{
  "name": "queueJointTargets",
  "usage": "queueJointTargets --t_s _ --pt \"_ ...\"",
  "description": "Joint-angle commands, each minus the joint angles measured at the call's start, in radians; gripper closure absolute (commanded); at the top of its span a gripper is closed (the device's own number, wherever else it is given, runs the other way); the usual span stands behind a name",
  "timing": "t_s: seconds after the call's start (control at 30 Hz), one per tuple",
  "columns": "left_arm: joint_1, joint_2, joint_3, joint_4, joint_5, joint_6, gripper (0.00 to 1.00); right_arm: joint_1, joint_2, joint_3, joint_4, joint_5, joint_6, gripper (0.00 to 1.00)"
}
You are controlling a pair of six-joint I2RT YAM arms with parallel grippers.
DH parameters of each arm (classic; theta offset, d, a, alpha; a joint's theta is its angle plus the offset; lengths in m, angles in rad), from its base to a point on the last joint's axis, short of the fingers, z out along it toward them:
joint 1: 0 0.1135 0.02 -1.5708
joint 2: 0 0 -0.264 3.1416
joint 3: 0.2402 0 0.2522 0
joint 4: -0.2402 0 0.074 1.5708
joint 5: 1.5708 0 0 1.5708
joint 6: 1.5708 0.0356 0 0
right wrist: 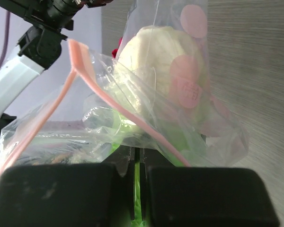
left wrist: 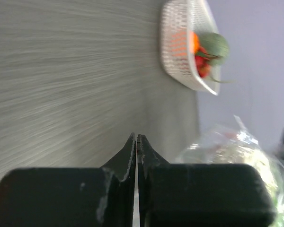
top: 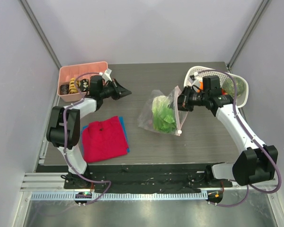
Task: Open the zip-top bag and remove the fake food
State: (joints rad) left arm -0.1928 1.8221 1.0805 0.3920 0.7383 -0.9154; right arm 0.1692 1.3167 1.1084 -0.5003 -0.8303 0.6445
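Note:
The clear zip-top bag [top: 146, 118] lies mid-table, its right end raised and its pale pink zip strip [right wrist: 99, 94] parted. It also shows at the lower right of the left wrist view [left wrist: 236, 146]. Green leafy fake food [top: 163, 116] and a pale leafy head [right wrist: 156, 61] are inside it. My right gripper [top: 181, 102] sits at the bag's mouth; in its wrist view [right wrist: 137, 151] it is shut on a green leafy strip under the plastic. My left gripper [top: 128, 93] is shut and empty, left of the bag, over bare table [left wrist: 136, 137]. An orange ball [left wrist: 193, 41] and red berries [left wrist: 202, 64] lie in the basket.
The white lattice basket [top: 199, 73] stands at the back right, behind my right arm, and also holds a green vegetable [top: 234, 87]. A pink tray [top: 83, 67] of small rolls is at the back left. A red cloth [top: 104, 137] over a blue one lies front left.

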Motion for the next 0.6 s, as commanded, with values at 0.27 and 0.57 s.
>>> queueJointTargets --t_s 0.27,0.57 --pt "-0.017 -0.026 0.002 0.056 0.223 0.055 0.60 0.013 -0.045 0.034 -0.095 -0.019 -0.153 0.99" --pt "-0.105 -0.112 0.016 0.001 0.201 -0.043 0.00 0.015 0.001 0.025 -0.095 -0.043 -0.235 0.99"
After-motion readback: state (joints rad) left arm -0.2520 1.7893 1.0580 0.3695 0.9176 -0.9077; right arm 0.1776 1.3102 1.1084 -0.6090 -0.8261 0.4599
